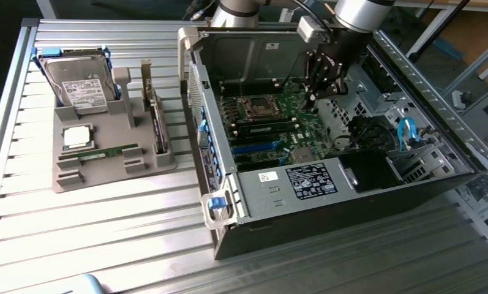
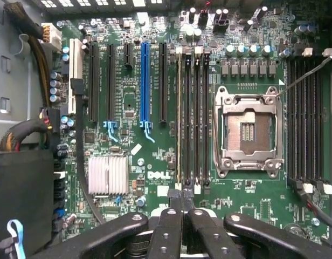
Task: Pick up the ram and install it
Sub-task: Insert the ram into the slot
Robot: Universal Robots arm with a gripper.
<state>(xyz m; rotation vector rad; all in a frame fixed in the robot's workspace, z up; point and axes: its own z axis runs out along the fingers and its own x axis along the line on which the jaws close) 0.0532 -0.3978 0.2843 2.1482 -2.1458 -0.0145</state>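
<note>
Wrist view: nearest the camera, the jaws are clenched tight, and I cannot make out anything between them. Their tips sit right at the near end of the ram (image 2: 179, 116), which stands edge-on in a memory slot (image 2: 188, 116) of the motherboard (image 2: 155, 156). Its long axis runs straight away from the jaws, parallel to the neighbouring empty slots. I judge the stick seated or nearly so, though the latches are hard to read. Just beyond and to one side lies the open CPU socket (image 2: 247, 129). In the exterior view the arm (image 1: 354, 18) reaches down into the computer case (image 1: 309, 184) at the upper right of the frame. A second green stick (image 1: 105, 152) lies on the grey holder (image 1: 105, 171) on the tabletop (image 1: 80, 233) at centre left, well apart.
</note>
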